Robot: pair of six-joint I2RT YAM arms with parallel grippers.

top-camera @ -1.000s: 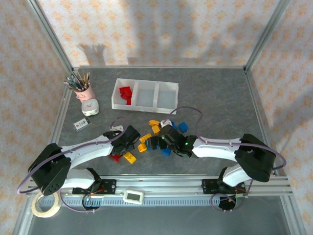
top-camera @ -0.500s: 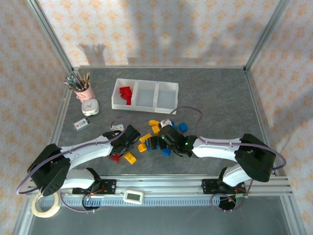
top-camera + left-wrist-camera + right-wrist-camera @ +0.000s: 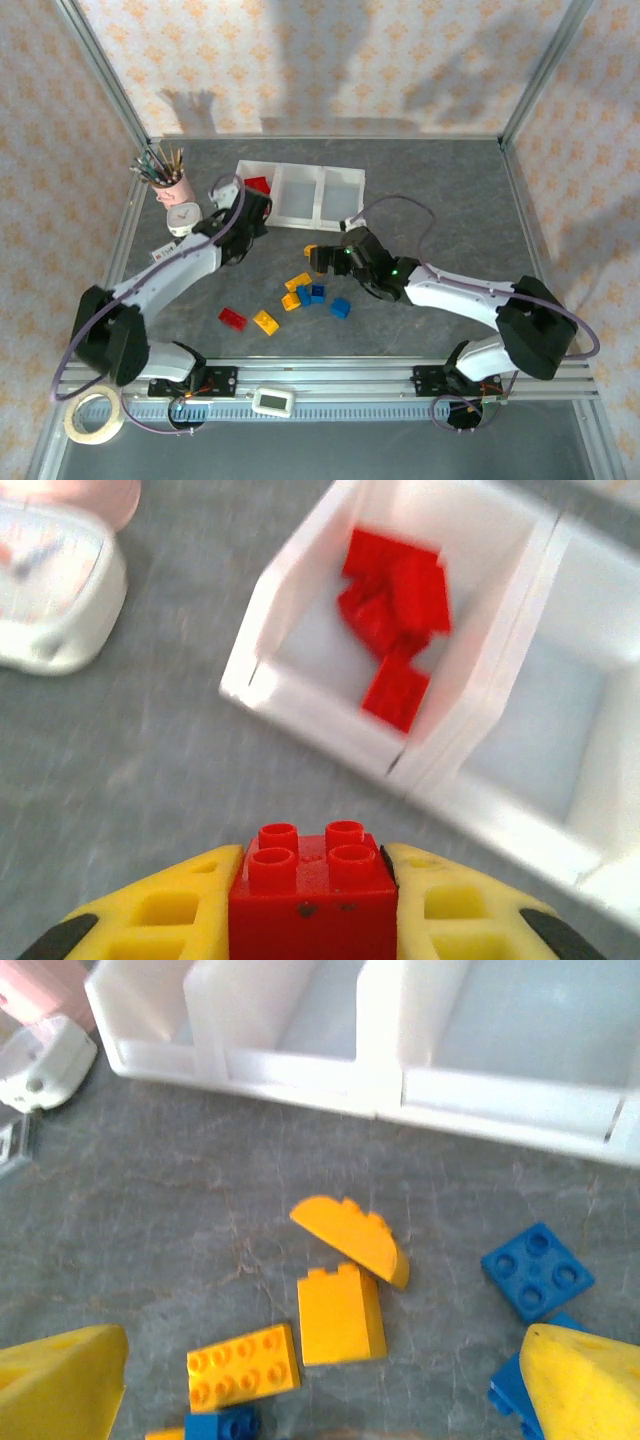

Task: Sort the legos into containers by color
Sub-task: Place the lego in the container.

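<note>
Vs 1 s ago: left gripper (image 3: 312, 915) gone from pile (image 3: 300, 293) up to tray (image 3: 300, 1065) front-left corner; right gripper (image 3: 325, 1390) nearer tray too. Left jaws clenched on red four-stud brick (image 3: 312, 885), beside compartment (image 3: 310, 655) w/ red legos (image 3: 395, 610). Right jaws wide, empty, over yellow bricks (image 3: 340, 1315) & blue brick (image 3: 537, 1270) on mottled grey table (image 3: 450, 200). Tray: white translucent plastic, square bins.

Red brick (image 3: 312, 885) between yellow fingers (image 3: 170, 915); ahead, white tray (image 3: 300, 705) with red bricks (image 3: 395, 605); grey marbled table (image 3: 150, 760).
</note>
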